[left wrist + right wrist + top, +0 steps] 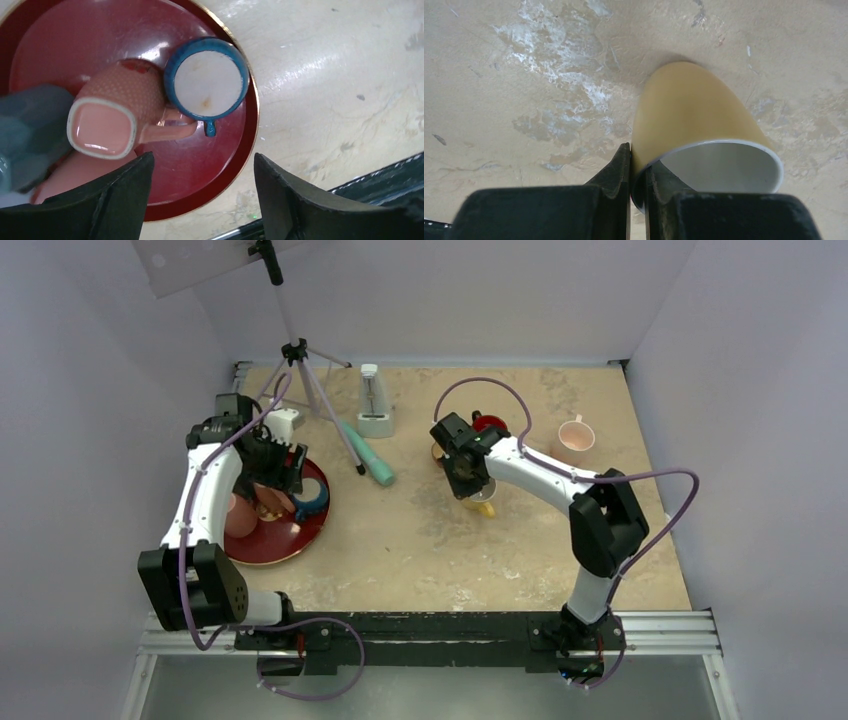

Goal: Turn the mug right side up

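The right gripper (pixel 636 156) is clamped on the rim of the yellow mug (pixel 689 115). One finger (pixel 616 167) presses the outside of the wall and the other sits just inside the white interior, so only the thin wall lies between them. The mug hangs tilted. Its open mouth faces back toward the fingers and its closed end points away from them, down at the table (pixel 524 75). Whether that far end touches the table is unclear. From the top camera the mug (pixel 484 506) shows as a small yellow patch just below the gripper (pixel 470 485).

The left gripper (pixel 202 160) hangs over a red plate (pixel 45 50) with its fingers (pixel 125 200) wide apart and nothing between them. Just beyond the fingertips a blue mug (pixel 206 80) stands upside down on the plate, its pale base up and its small handle pointing back toward the gap between the fingers. Touching it, beyond the left finger, is a pink mug (pixel 115 115) with a squarish rim, its handle reaching under the blue mug's edge. A blurred grey shape (pixel 25 125) sits further out past that same finger.
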`<state>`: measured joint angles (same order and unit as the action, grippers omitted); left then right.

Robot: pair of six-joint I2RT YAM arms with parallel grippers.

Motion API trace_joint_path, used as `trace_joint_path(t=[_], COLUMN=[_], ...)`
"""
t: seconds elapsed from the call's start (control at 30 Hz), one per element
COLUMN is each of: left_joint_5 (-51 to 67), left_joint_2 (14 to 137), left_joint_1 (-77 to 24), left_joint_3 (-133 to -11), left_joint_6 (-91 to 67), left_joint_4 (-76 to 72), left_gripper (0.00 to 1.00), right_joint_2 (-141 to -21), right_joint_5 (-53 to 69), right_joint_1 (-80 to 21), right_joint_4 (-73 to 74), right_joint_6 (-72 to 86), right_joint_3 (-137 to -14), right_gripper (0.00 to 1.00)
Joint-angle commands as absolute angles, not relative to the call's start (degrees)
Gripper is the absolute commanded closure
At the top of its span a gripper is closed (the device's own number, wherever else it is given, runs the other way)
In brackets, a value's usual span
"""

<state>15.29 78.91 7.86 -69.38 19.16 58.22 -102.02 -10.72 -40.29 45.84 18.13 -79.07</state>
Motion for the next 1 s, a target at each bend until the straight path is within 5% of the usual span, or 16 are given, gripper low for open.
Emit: trace_joint_path(t=[0.0,0.17,0.27,0.47,0.77,0.97], left_joint_5=[24.9,23.5,20.9,12.5,0.5,0.2], left_joint_2=[79.3,79.7,81.2,84.9,90.5,90.9], left_joint_1=[7.7,7.0,6.2,3.5,3.2,3.2], left_joint_3=[-73.3,-74.8,-74.0,-69.1,-61.5,-58.7], left_joint_6=[41.0,67.9,81.1,93.7,104.1,106.1], left_joint_4=[60.9,65.4,67.1,62.3,53.6,49.5], left_gripper=[0.23,0.23,0.22,0.24,0.41,0.66], right_joint_2=[-105.0,-105.0,-104.1,-102.1,-98.6,-97.1], right_joint_5=[-11.0,-11.8,-11.2,-11.5,-11.0,-9.2], right_joint_1=[-38.9,-38.9,-38.9,-38.9,-38.9,-38.9], right_joint_4=[43.2,43.9,44.1,46.0,46.6,46.1], right_joint_6=[14.7,13.7,13.5,13.6,14.1,14.2], right_joint_3=[-82.0,-83.4,-84.8,-87.3,-87.2,-87.7], right_gripper=[0.99,0.58,0.48,0.46,0.46,0.46])
